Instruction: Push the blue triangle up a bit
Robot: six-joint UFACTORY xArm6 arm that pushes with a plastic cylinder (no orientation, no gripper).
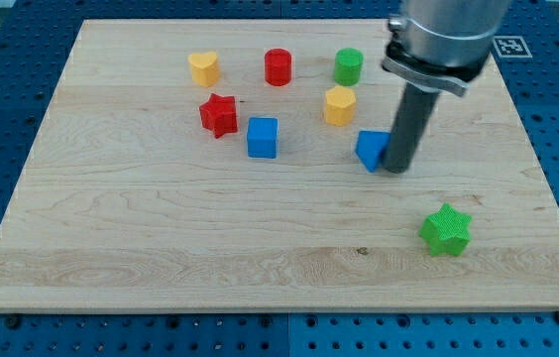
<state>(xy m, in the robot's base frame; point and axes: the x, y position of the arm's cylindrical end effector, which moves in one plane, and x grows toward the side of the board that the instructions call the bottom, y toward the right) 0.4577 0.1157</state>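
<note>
A pale wooden bench [161, 248] sits on blue pegboard [2, 149]. The blue triangle [372, 149] lies right of centre, bare wood below it, yellow block [339, 104] just above. The upright rod's tip [396, 169] touches the triangle's right side; the rod is my right gripper.

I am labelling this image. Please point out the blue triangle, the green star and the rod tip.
blue triangle [370, 149]: camera view, its visible left face.
green star [446, 229]: camera view, top centre.
my tip [396, 169]: camera view, rod's lower end.
</note>
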